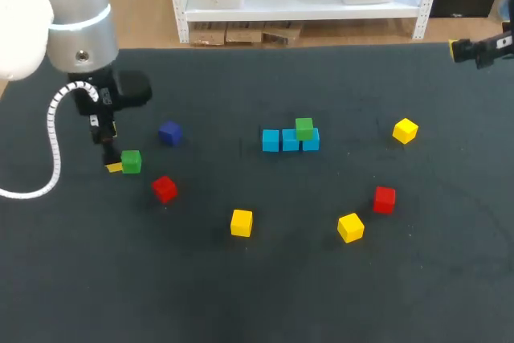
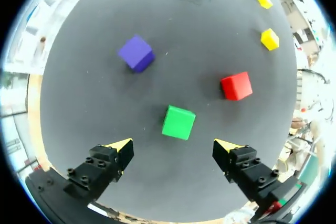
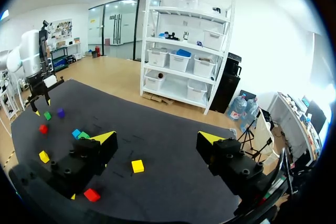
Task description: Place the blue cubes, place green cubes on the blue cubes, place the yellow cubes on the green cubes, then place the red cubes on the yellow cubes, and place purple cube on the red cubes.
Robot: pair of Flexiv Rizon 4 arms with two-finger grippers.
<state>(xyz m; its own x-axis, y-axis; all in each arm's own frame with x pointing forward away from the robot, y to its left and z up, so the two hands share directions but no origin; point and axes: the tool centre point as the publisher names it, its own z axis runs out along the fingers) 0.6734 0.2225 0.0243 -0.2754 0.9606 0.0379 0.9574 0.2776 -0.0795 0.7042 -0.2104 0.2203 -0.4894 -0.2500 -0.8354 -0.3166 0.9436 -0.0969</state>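
- Surface: a dark table (image 1: 241,303) seen from above, strewn with coloured cubes, one arm coming in at each side.
- Loose green cube (image 2: 178,122): lies flat near the table's left side, one face up, just ahead of the left gripper and in line with the gap between its fingers. It has no long axis (all edges are equal). Its side faces are turned slightly off square to the fingers.
- Left gripper (image 2: 175,146): fingers spread wide, holding nothing, neither tip touching the cube. The spread is judged an approach for a pick, leaving room on both sides of the cube.
- Purple cube (image 2: 136,53) and near red cube (image 2: 236,86): lie beyond the green one, on either side of it, each apart from it. They belong to later layers and so lie untouched.
- Row of blue cubes (image 1: 290,140): three cubes side by side near the table's middle. The row's long axis runs across the table from left to right. It is the base layer.
- Stacked green cube (image 1: 303,128): sits on the row toward its right end. The loose green cube probably belongs on the row beside it.
- Yellow cubes (image 1: 242,222) (image 1: 350,227) (image 1: 405,130) and far red cube (image 1: 384,199): scattered singly, none stacked.
- Right gripper (image 3: 157,139): held at the far right edge, fingers apart and empty, well away from every cube.
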